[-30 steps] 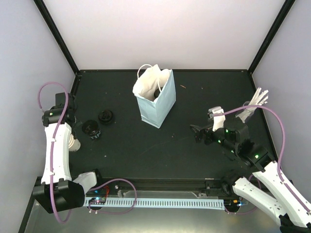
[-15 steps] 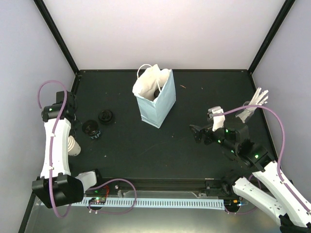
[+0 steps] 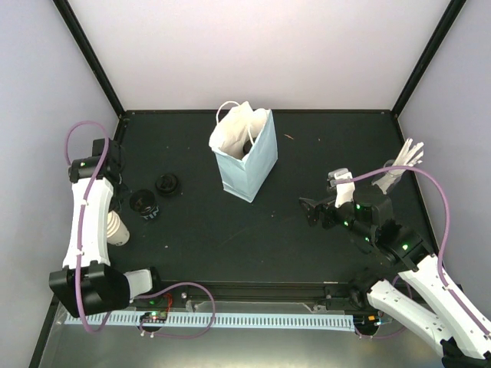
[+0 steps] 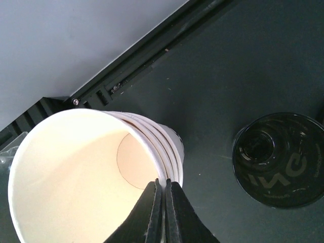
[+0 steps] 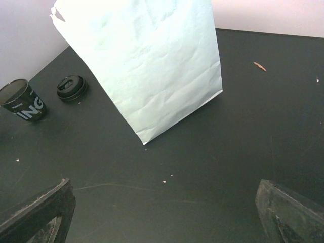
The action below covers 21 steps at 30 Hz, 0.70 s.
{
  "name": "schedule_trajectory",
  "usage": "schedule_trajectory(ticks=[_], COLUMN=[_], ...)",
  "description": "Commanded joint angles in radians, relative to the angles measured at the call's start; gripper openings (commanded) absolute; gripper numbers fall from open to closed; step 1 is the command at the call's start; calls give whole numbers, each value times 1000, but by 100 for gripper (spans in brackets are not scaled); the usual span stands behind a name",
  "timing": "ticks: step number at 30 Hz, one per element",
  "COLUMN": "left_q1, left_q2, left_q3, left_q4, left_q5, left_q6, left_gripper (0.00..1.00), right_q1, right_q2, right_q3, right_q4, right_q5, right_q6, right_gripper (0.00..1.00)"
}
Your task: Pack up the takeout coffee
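Cream paper cups (image 4: 76, 177), nested in a stack, are at 8 o'clock on the table (image 3: 307, 153), with the left gripper (image 4: 163, 185) clamped on their rim, fingers pressed together. A black cup (image 3: 143, 202) stands at their 1 o'clock, with a black lid (image 3: 167, 184) just beyond it. The right gripper (image 3: 308, 211), fingers wide apart and holding nothing, hovers at 4 o'clock from the light-blue bag (image 3: 245, 157).

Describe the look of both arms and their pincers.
Both are built of white link shells with black joint housings. The left arm and the right arm each trail a looping mauve cable, and small green lights glow on the joints. The left pincer has slim, dark, tapered fingers; the right pincer has broad dark grey fingers with scuffed edges.
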Motion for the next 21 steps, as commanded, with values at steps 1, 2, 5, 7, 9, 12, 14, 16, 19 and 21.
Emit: schedule_trajectory(ticks=[1,2,5,7,9,12,14,16,19,21], left_q1=[-8,-8,-11,-14,-15,-14,-14,-15,-15,-15], left_q2=[20,29,41,40,32,18,19,28,41,31], left_q3=[36,51,55,45,40,44,71,124,253,330], left_q4=[1,-27,-51,-41,-13,-4,-29,-74,-149,-168], left_q5=[-21,-24,-66,-80,-30,-27,-34,-39,-38,-18], left_q6=[61,38,-7,-20,13,-1,-9,-5,18,53], left_gripper=[1,2,2,2,2,2,2,2,2,2], right_q1=[-5,-6,-5,-5,-5,-5,-5,-4,-5,-4], right_q2=[-8,-8,0,8,14,16,21,23,23,24], right_q3=[-5,-4,-2,4,9,9,11,11,8,8], right_q4=[16,17,18,16,13,17,19,16,18,22], right_q5=[1,-2,-2,-4,-6,-9,-11,-9,-8,-13], right_q6=[-8,-8,-8,-11,-13,-13,-13,-13,-15,-15], right_gripper=[100,100,100,100,100,100,100,100,100,100])
